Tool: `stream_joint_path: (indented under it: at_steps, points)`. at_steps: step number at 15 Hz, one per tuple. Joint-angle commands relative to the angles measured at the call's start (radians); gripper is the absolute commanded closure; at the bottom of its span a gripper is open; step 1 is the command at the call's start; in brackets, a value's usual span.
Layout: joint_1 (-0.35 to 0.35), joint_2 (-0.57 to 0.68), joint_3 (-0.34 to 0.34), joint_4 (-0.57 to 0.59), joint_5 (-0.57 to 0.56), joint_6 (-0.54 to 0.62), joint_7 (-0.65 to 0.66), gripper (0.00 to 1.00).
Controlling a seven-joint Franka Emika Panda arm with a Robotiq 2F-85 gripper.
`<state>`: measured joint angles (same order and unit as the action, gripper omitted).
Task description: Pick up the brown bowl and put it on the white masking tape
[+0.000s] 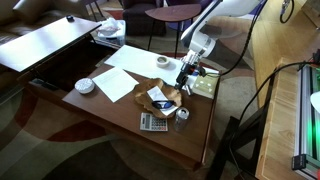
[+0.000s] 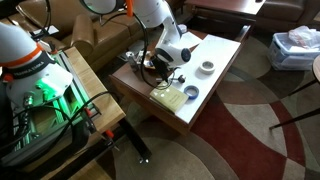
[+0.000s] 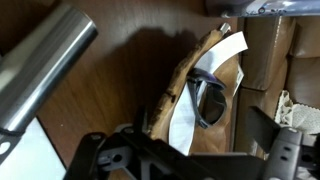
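Wooden table (image 1: pixel 105 108), read left to right in an exterior view. White ribbed dish (image 1: pixel 85 86) near the left end. Two white paper sheets (image 1: pixel 116 84) right of it, running toward the far edge. White masking tape (image 1: pixel 164 62) lies flat near the far edge, nothing on it. Brown bowl (image 1: pixel 163 98) sits on the tabletop toward the near side, apart from the tape, with something white inside it. Grey calculator (image 1: pixel 153 122) is just in front of the bowl, and a silver can stands beside the calculator's right end. Gripper (image 1: pixel 184 76) hangs low at the bowl's right side, arm coming in from upper right. A pale green pad (image 1: pixel 203 85) lies right of the gripper. The opposite-side exterior view shows the gripper (image 2: pixel 160 65) low over clutter on the table (image 2: pixel 222 78); the bowl partly shows there. Wrist view: a shiny grey tube (image 3: pixel 40 70) upper left; the bowl's tan rim (image 3: pixel 178 80) arcs through the centre, holding a white strip (image 3: pixel 215 60) and a dark object (image 3: pixel 210 100). Gripper (image 3: pixel 197 152) fingers are spread wide, holding nothing; contact with the rim cannot be told.
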<state>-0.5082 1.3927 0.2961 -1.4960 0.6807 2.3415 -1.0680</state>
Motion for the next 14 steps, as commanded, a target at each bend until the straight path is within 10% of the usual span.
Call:
stream_joint_path:
  at_steps: [1,8,9,14]
  points:
    - [0.006,0.052,0.008,0.064,0.02,0.037,-0.041,0.0]
    - [0.042,0.145,0.005,0.196,0.001,0.009,0.007,0.05]
    - [0.048,0.092,-0.005,0.131,0.028,0.009,-0.001,0.28]
    - [0.063,0.095,-0.008,0.149,0.028,-0.031,0.038,0.63]
